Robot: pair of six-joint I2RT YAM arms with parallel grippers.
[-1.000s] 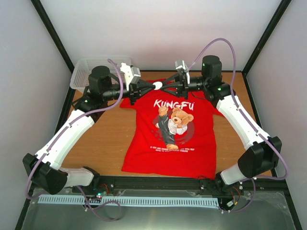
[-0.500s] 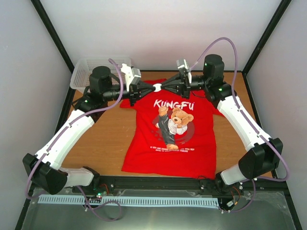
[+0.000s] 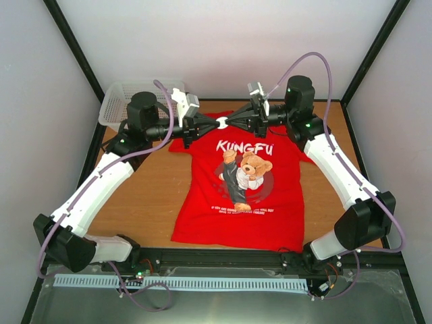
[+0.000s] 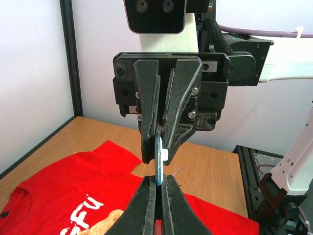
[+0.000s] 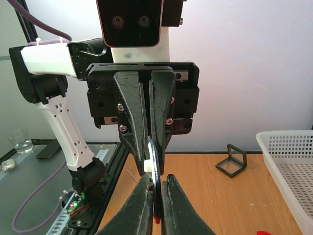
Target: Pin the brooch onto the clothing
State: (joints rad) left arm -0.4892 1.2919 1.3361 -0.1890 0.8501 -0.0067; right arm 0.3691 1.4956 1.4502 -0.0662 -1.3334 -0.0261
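The brooch (image 3: 221,122) hangs in the air over the collar of the red KUNGFU T-shirt (image 3: 270,196), which lies flat on the table. My left gripper (image 3: 214,123) and right gripper (image 3: 229,122) meet tip to tip on it from either side. In the left wrist view the brooch (image 4: 158,164) is a thin blue disc seen edge-on with a white nub. My left gripper (image 4: 159,182) is shut on its left edge and the right gripper (image 4: 159,142) holds its right edge. The shirt (image 4: 73,181) lies below. In the right wrist view my right gripper (image 5: 157,183) is shut on the brooch (image 5: 155,166).
A white mesh basket (image 3: 121,101) stands at the back left and also shows in the right wrist view (image 5: 293,161). A small black-framed clear box (image 5: 234,160) lies on the wooden table left of the shirt. A thin pin (image 4: 178,170) sticks out beside the brooch.
The right gripper has closed on the brooch. The shirt has not moved.
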